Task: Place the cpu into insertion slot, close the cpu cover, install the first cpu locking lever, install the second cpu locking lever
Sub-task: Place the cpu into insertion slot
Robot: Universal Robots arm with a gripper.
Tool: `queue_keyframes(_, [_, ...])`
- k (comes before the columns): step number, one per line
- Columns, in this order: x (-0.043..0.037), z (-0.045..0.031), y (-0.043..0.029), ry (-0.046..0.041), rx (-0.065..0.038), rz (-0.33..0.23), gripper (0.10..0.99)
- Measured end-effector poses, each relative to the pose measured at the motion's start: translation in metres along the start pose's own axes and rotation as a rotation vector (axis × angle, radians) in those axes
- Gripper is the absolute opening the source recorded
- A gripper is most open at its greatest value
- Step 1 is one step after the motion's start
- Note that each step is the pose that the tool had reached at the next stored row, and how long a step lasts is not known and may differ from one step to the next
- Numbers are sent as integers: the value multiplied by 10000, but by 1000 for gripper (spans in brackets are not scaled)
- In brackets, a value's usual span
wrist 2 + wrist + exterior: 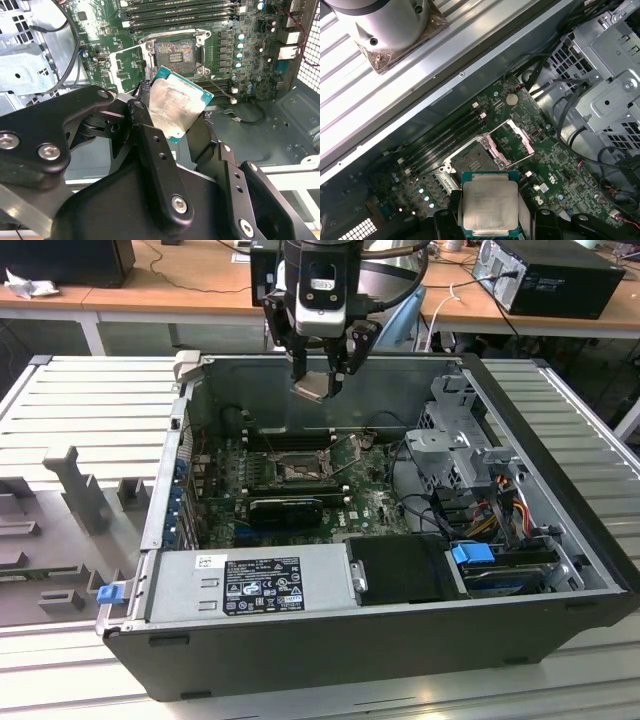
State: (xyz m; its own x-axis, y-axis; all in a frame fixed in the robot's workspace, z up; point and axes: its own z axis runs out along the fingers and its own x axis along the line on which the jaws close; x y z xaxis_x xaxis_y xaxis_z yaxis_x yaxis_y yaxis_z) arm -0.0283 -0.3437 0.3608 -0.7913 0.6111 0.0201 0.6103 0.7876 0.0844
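Observation:
My gripper [318,378] hangs above the open computer case, shut on the cpu [312,388], a flat pale square chip held by its edges. In both wrist views the cpu [176,102] [490,202] sits between the black fingers [145,120], tilted in the second wrist view. The insertion slot [298,472] [175,52] [472,157] lies below on the green board, its dark pin field uncovered. The cpu cover [496,150] [127,49] stands swung open beside the slot. The cpu is well above the slot, not touching it.
Black memory slots [175,7] run along one side of the socket. A metal drive cage [455,440] with cables fills the case on the exterior view's right. A power supply [255,585] sits at the case's near wall. Grey moulded fixtures [70,500] lie outside at the left.

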Motion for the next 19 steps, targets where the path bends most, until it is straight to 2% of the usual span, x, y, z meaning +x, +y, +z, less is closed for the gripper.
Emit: queue_keyframes(19, [0, 0, 0, -93, -22, 1091, 533])
